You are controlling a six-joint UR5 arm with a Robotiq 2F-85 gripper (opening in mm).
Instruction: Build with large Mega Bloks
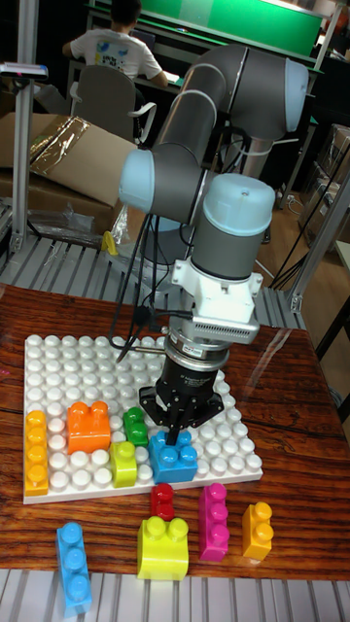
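Note:
A white studded baseplate (78,360) lies on the wooden table. On its front rows stand a tall orange block (36,452), a wider orange block (88,428), a small green block (134,425), a lime block (123,464) and a blue block (175,461). My gripper (174,434) points straight down over the blue block. Its fingers converge to a shut tip that touches the block's top by the studs, and I see nothing held between them. The gripper body hides the plate studs behind it.
Loose blocks stand on the table in front of the plate: red (162,501), magenta (213,522), orange (258,530), yellow (162,547) and blue (73,567). Black cables (131,321) hang over the plate's back. A cardboard box (68,155) and a seated person (115,49) are behind.

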